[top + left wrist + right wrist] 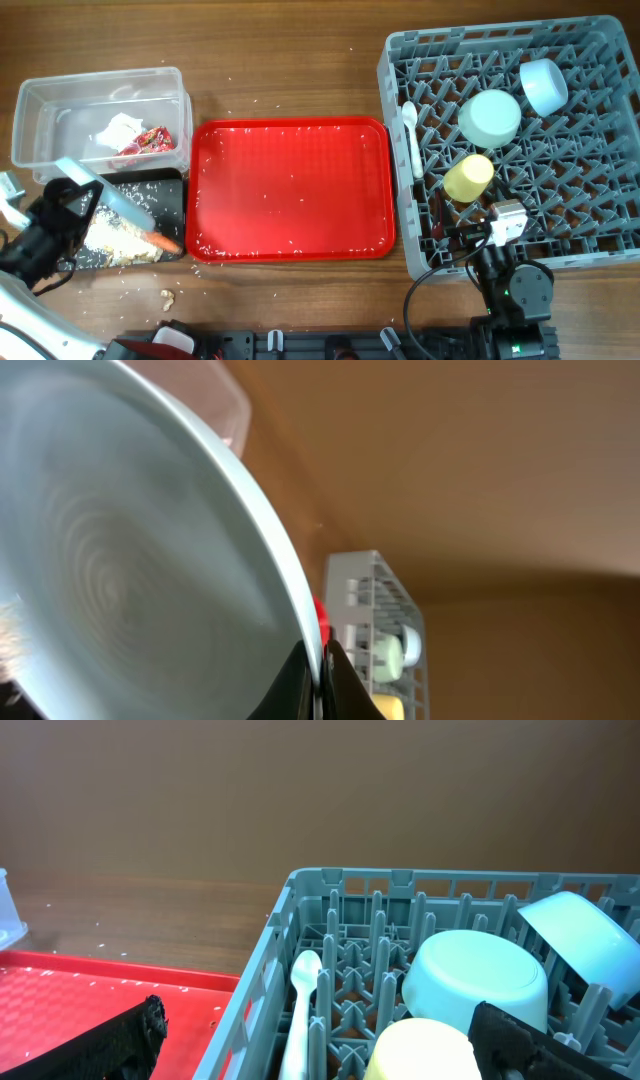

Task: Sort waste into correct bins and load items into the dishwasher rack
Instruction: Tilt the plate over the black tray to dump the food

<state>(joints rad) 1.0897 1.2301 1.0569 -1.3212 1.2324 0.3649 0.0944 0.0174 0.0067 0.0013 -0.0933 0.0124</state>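
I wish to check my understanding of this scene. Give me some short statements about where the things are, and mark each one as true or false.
1. The crumpled tissue and the red-and-white wrapper lie in the clear tub. True.
2. The carrot lies in the clear tub. False: it lies in the black tray, among the crumbs.
3. The jaws of the left gripper are shut on the rim of the plate. True.
4. The white spoon lies on the red tray. False: it is in the dishwasher rack.
5. The yellow cup is in the dishwasher rack. True.
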